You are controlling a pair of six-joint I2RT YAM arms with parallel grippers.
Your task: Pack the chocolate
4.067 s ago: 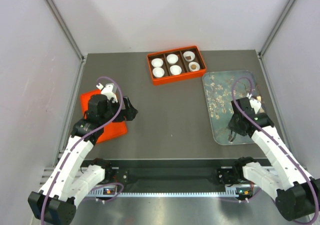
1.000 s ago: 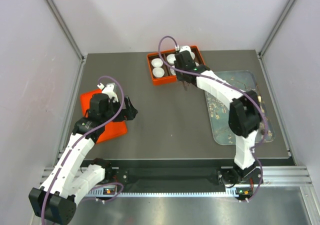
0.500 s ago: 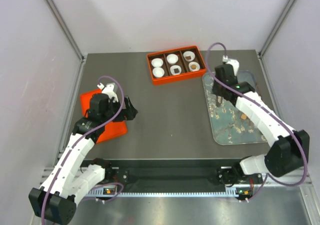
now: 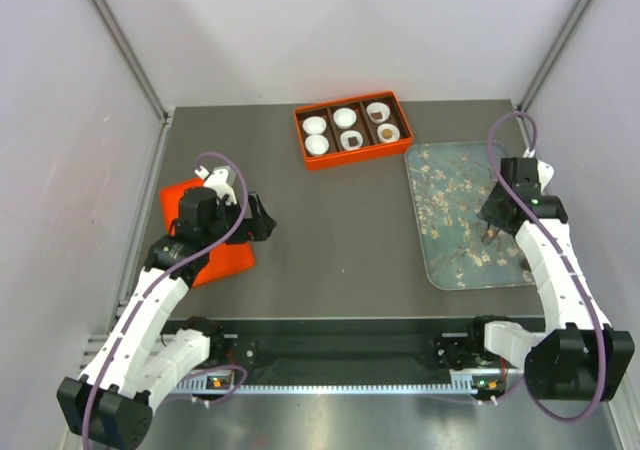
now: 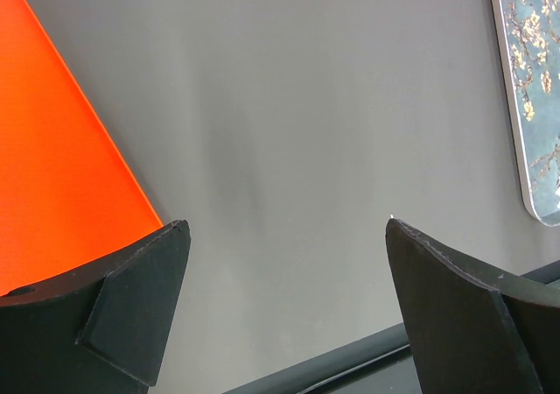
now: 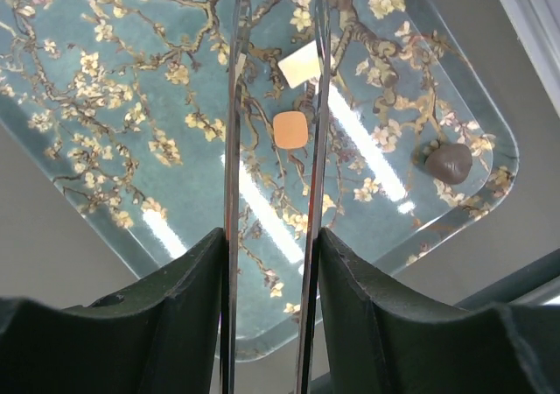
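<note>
We hold our right gripper (image 4: 489,232) over the tray (image 6: 105,105), fingers (image 6: 188,298) slightly apart, 1 tan chocolate (image 6: 290,130) showing between them; left gripper (image 5: 284,228) gapes wide.

open tray (image 6: 131,79) around chocolate (image 6: 290,130), low rim

Chocolate (image 6: 449,162) on tray (image 4: 450,220), right; box (image 4: 351,130) behind centre; sheet (image 4: 205,232) left

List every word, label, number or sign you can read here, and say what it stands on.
None can be read.
The grey-blue tray bears only a blossom print; the orange box shows no lettering.
Any marks on the arm bases are too small to read.
</note>
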